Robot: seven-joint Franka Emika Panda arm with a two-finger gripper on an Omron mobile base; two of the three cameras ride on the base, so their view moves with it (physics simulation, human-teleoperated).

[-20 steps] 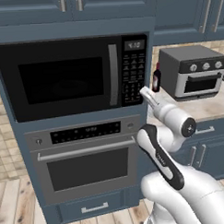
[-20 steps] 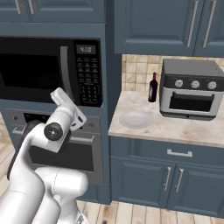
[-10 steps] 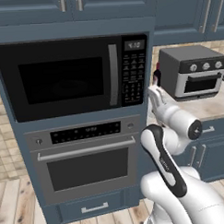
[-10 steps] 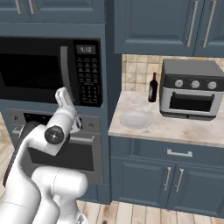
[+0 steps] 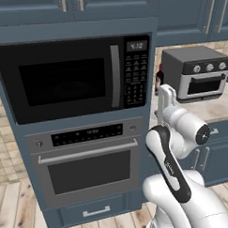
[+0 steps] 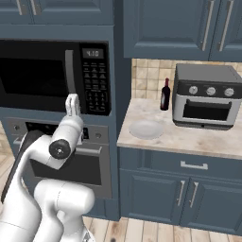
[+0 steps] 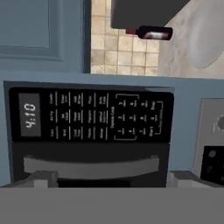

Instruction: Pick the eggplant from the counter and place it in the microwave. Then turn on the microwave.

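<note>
The white arm rises from the base and bends up toward the cabinet column, ending in the hand (image 6: 72, 105), which is raised just in front of the lower part of the microwave's keypad (image 6: 96, 89). In the left base view the hand (image 5: 165, 98) sits at the right edge of the column, in the gap between the microwave (image 5: 72, 78) and the counter (image 5: 214, 110). Whether its fingers are spread or pressed together cannot be told: they look narrow in the base views, and the hand view shows only two pale stubs at the bottom edge.

The microwave door is shut, its vertical grey handle (image 5: 115, 76) just left of the keypad, and the display (image 7: 29, 115) reads 4:10. Through the dark glass the eggplant cannot be made out. Below the microwave is the steel wall oven (image 5: 87, 161) with a horizontal handle, also shut.

To the right, the counter's front edge runs over blue-grey drawers (image 6: 191, 165) and cabinets. On it lies a pale round plate (image 6: 146, 129), near the front left corner with bare stone around it. Farther back, a dark red bottle (image 6: 165, 95) stands upright by the tiled wall, just left of the grey toaster oven (image 6: 206, 97). Upper cabinets (image 6: 179, 28) hang above the counter.
</note>
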